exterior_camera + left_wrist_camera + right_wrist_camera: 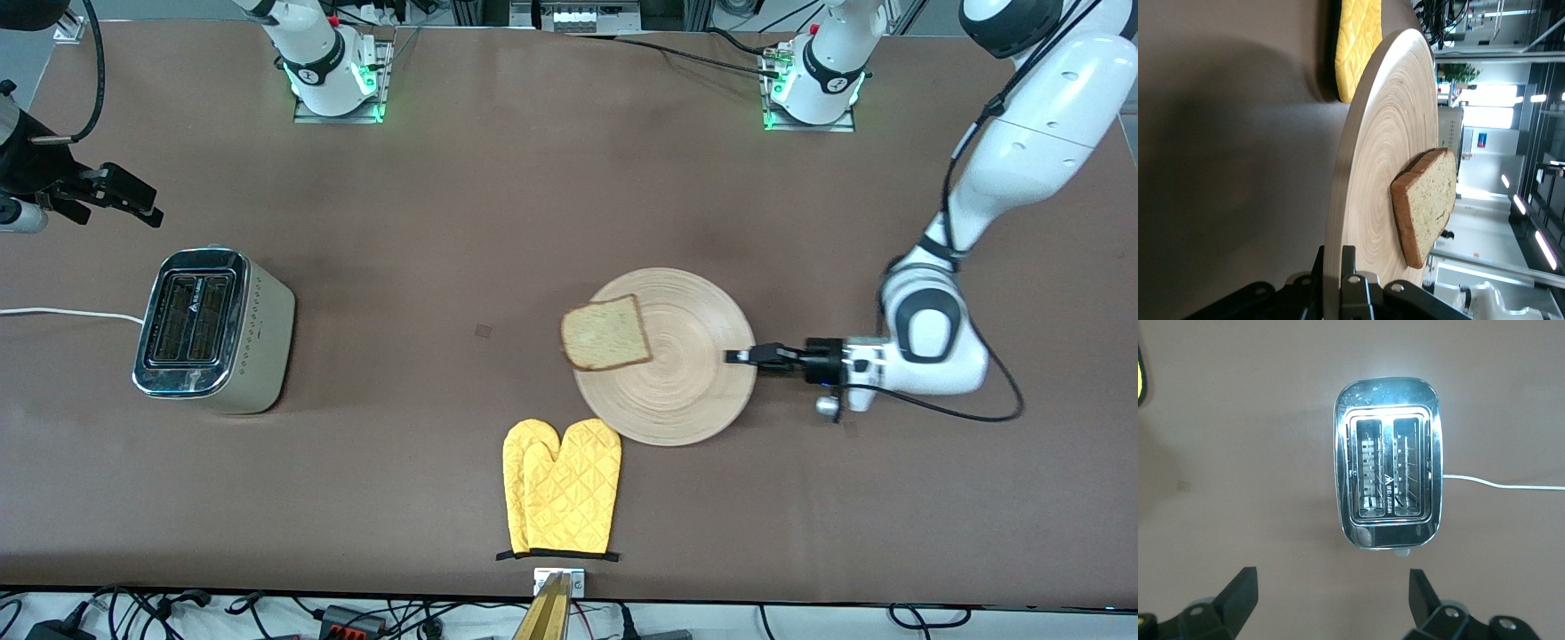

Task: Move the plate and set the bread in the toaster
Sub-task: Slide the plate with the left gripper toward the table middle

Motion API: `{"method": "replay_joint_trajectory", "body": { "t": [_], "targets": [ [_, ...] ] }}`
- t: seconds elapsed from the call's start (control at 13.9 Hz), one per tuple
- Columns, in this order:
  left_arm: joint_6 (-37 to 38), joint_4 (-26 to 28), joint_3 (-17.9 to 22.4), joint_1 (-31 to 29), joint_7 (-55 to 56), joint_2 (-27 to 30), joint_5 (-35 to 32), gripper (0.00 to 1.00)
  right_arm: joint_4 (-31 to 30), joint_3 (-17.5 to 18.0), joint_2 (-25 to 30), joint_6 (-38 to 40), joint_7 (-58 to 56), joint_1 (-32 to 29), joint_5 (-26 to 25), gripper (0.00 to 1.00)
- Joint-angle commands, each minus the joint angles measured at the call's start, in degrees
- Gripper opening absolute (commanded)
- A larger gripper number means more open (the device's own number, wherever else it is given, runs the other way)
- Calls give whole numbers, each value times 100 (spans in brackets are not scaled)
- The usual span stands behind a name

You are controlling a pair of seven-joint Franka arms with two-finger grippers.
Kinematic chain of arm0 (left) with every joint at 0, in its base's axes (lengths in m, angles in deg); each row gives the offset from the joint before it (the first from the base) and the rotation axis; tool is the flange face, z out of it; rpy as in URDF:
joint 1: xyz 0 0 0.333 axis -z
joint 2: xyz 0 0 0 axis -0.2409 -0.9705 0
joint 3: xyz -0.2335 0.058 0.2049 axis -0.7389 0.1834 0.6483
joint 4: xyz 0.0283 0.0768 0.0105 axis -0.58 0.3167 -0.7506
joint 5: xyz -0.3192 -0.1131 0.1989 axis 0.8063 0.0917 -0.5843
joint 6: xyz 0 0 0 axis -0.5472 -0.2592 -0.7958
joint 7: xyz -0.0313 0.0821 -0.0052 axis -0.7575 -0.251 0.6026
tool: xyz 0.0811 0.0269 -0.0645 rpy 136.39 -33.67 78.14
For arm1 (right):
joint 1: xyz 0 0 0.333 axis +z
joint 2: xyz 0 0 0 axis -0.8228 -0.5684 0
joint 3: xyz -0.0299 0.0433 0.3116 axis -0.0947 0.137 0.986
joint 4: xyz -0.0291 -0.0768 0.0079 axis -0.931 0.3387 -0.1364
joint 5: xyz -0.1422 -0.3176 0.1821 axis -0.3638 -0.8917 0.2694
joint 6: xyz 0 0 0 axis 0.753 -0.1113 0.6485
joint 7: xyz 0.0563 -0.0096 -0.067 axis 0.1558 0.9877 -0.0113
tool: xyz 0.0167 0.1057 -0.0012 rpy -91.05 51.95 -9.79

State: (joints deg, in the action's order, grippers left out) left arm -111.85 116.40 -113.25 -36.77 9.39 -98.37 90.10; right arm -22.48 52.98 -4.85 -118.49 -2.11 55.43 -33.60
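The light-wood plate point(685, 373) is held up over mid-table. The bread point(606, 333) sits on it at the rim toward the right arm's end, one corner overhanging. My left gripper point(738, 357) is shut on the plate's rim at the left arm's end. In the left wrist view the rim stands between the gripper's point(1338, 267) jaws, with the plate point(1385, 153) and the bread point(1428, 203) ahead. The toaster point(213, 329) stands at the right arm's end, slots empty. My right gripper point(120, 196) is open and empty over the table beside it. The right wrist view shows the toaster point(1388, 473) past the gripper point(1333, 587).
A yellow oven mitt point(560, 484) lies nearer to the front camera than the plate; it also shows in the left wrist view point(1358, 40). The toaster's white cord point(62, 312) runs off the table's end. Bare brown table point(427, 293) lies between toaster and plate.
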Motion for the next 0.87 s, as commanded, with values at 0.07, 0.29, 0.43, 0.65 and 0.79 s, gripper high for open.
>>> {"method": "replay_joint_trajectory", "body": {
  "t": [0.07, 0.29, 0.43, 0.65, 0.79],
  "targets": [
    [-1551, 954, -1007, -284, -123, 255, 514, 1, 81, 36, -70, 70, -54, 11, -50, 100],
    [-2065, 1130, -1228, -170, -280, 203, 637, 1, 63, 36, -192, 97, -62, -15, -42, 100],
    [-2083, 1105, -1228, 6, -553, 45, 733, 1, 63, 36, -210, 88, -63, 11, -50, 100],
    [-2083, 1043, -1167, 384, -1219, -43, 1461, 1, 63, 54, -289, 97, -54, 46, -50, 100],
    [-2083, 894, -1140, 490, -1686, -297, 1779, 1, 63, 54, -325, 97, -45, 81, -50, 100]
  ]
}}
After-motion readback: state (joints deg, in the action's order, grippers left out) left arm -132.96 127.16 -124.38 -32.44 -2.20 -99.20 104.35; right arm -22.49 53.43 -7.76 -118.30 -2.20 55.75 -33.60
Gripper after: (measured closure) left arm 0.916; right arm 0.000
